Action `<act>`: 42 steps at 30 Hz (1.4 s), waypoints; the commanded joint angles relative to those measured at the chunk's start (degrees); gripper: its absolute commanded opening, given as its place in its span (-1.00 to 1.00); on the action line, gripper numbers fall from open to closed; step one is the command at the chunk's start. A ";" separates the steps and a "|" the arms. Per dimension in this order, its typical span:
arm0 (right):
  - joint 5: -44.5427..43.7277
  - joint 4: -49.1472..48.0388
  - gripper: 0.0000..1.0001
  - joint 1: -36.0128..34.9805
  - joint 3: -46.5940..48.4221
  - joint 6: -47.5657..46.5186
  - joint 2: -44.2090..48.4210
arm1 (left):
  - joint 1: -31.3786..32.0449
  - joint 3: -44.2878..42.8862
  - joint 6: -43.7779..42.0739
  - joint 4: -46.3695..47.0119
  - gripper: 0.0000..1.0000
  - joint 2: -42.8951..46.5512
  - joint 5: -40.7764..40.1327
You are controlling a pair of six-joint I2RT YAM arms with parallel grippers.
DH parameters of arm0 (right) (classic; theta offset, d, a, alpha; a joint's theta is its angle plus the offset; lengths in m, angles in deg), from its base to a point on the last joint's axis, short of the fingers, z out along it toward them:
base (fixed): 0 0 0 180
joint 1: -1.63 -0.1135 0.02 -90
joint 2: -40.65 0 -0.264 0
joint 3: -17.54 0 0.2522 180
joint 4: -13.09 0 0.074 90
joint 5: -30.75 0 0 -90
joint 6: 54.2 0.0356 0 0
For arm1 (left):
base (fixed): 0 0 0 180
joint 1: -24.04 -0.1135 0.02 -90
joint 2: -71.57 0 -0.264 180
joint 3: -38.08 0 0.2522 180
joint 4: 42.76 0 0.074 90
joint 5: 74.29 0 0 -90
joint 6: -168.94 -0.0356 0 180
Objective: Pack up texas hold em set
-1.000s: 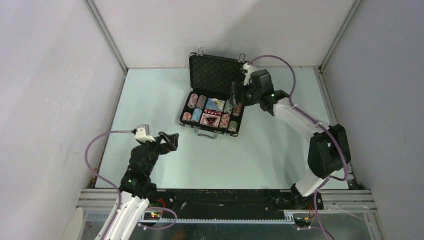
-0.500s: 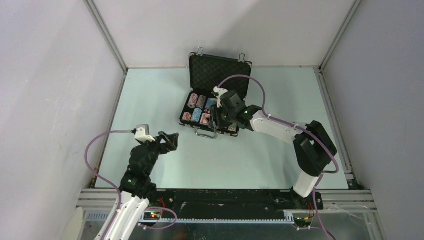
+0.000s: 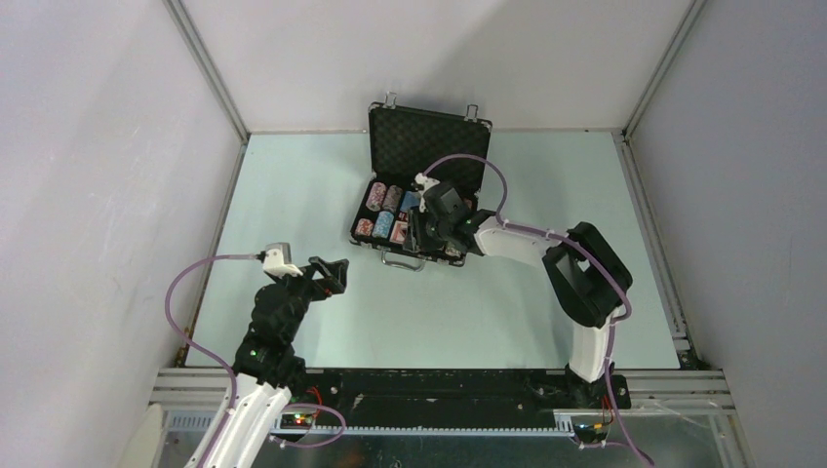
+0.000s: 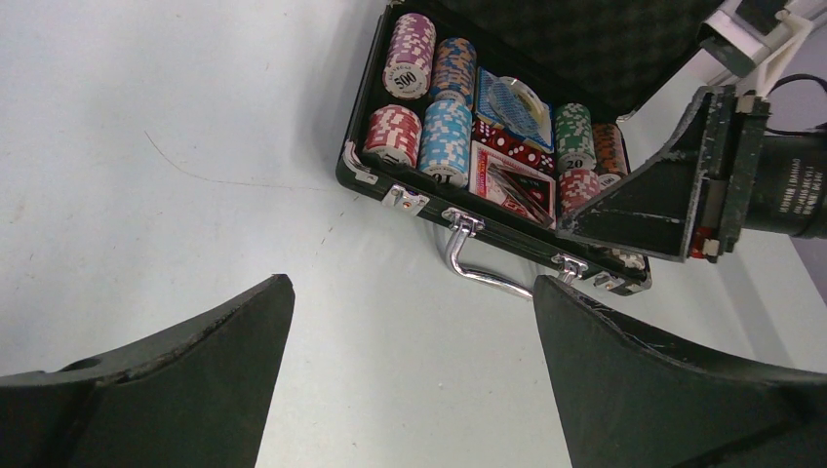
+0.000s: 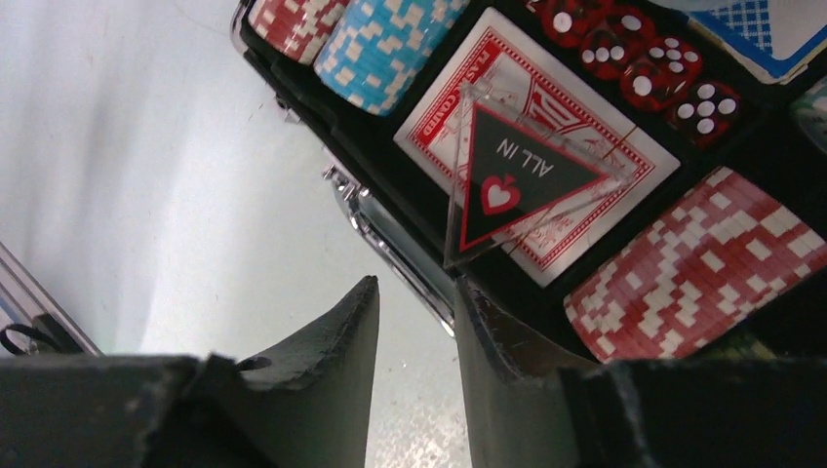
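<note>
The black briefcase [image 3: 429, 146] stands open mid-table, its foam lid upright. Its tray holds chip stacks [image 4: 410, 54], a blue deck [image 4: 512, 97], red dice [image 5: 634, 58] and a red deck [image 5: 585, 224]. The clear triangular "ALL IN" piece [image 5: 517, 171] lies tilted on the red deck. My right gripper [image 3: 419, 234] hovers over the case's front edge by the metal handle [image 4: 488, 278]. In its wrist view the right gripper [image 5: 416, 288] is open by a narrow gap and empty. My left gripper [image 3: 336, 273] is wide open and empty above bare table, also seen in its own view [image 4: 412, 288].
Grey walls enclose the pale table on three sides. Bare table [image 3: 322, 185] lies left of the case and more [image 3: 546, 185] to its right. The right arm's elbow [image 3: 585, 273] stands right of the case.
My right gripper has swung from the lid's right edge down to the case's front edge, and its elbow has folded in. The left arm has not moved.
</note>
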 commanded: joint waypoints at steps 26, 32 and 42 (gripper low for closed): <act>1.21 5.30 -0.29 11.67 3.95 -6.99 10.14 | -0.37 0.11 -0.94 2.23 0.99 -0.02 0.08; 2.14 4.97 -0.30 20.22 2.13 -8.06 14.61 | -0.36 0.19 -0.85 2.50 0.99 -0.16 0.17; 6.59 -5.82 -0.32 31.21 2.98 -2.34 11.34 | -0.37 0.47 -0.77 2.83 0.99 -0.09 0.19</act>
